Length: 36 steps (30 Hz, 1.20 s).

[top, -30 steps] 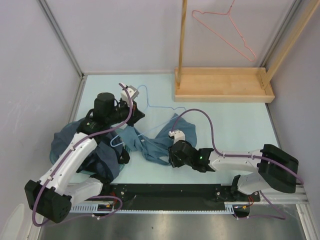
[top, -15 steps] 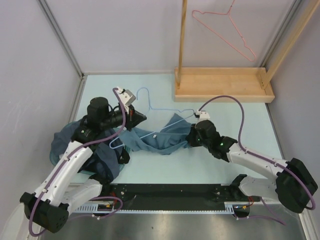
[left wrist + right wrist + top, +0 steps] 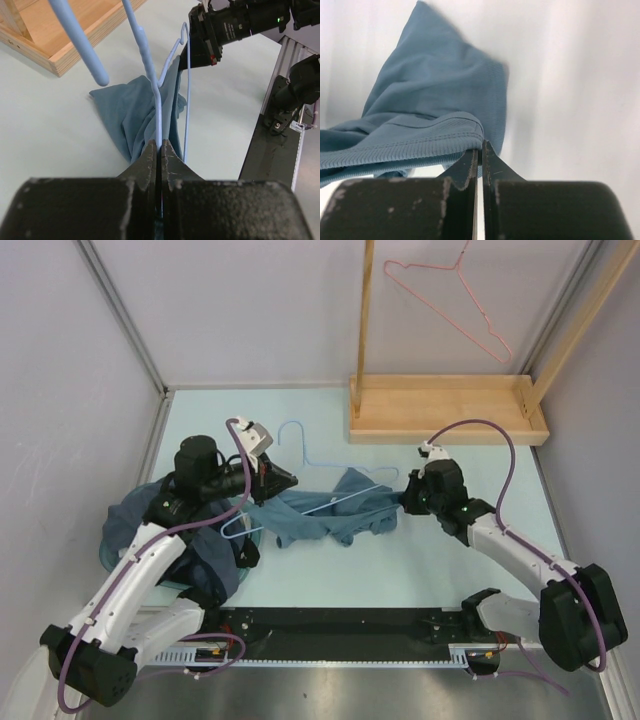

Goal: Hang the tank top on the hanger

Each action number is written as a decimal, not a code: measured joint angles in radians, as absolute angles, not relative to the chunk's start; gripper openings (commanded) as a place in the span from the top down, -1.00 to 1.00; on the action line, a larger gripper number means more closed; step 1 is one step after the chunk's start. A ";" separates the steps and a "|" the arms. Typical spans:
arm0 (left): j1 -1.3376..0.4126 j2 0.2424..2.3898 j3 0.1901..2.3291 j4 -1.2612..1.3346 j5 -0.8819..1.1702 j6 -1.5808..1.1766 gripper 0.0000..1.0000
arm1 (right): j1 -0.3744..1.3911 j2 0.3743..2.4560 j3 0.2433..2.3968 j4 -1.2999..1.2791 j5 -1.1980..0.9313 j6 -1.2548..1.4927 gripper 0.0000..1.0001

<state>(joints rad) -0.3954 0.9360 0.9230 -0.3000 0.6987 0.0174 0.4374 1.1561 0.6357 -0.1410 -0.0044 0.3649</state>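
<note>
Since a second ago the right gripper has been carried from the table's middle out to the right and farther from the bases, and the tank top has been drawn out with it into a longer strip.

Nearest the bases, the left arm is bent at the elbow over a darker heap of clothes, and its forearm is directed to the right. The left gripper is clamped on the wire of the hanger, with the jaws pressed together just below the neck. The right arm is stretched low from its base up and leftward, and its gripper is pinched on a ribbed hem of the tank top.

Between the two grippers the tank top is stretched out above the table, its long axis running left to right. The hanger is threaded partly through the fabric along the same axis, and its hook is turned toward the far side.

Farther back a wooden stand is set, and a pink hanger is hung above it.
</note>
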 measured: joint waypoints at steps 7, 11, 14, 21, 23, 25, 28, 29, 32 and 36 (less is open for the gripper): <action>-0.395 0.936 0.921 -0.299 0.710 0.018 1.00 | 0.345 1.130 0.688 -0.187 -0.065 0.311 1.00; -0.397 0.936 0.921 -0.297 0.711 0.018 1.00 | 0.316 1.115 0.731 -0.227 -0.086 0.282 1.00; -0.400 0.936 0.921 -0.296 0.711 0.018 1.00 | 0.305 1.114 0.778 -0.260 -0.097 0.266 1.00; -0.410 0.942 0.913 -0.294 0.710 0.019 1.00 | 0.303 1.111 0.867 -0.337 -0.125 0.252 1.00; -0.412 0.944 0.912 -0.294 0.706 0.019 1.00 | 0.302 1.106 0.890 -0.363 -0.137 0.251 1.00; -0.415 0.945 0.912 -0.294 0.701 0.020 1.00 | 0.303 1.099 0.919 -0.398 -0.150 0.249 1.00; -0.417 0.945 0.912 -0.295 0.689 0.020 1.00 | 0.307 1.078 0.955 -0.441 -0.166 0.244 1.00; -0.417 0.945 0.912 -0.295 0.685 0.020 1.00 | 0.313 1.071 0.967 -0.459 -0.167 0.241 1.00; -0.418 0.945 0.912 -0.295 0.683 0.021 1.00 | 0.335 1.059 1.002 -0.509 -0.167 0.229 1.00; -0.419 0.945 0.912 -0.295 0.680 0.027 1.00 | 0.395 1.058 1.048 -0.576 -0.163 0.215 1.00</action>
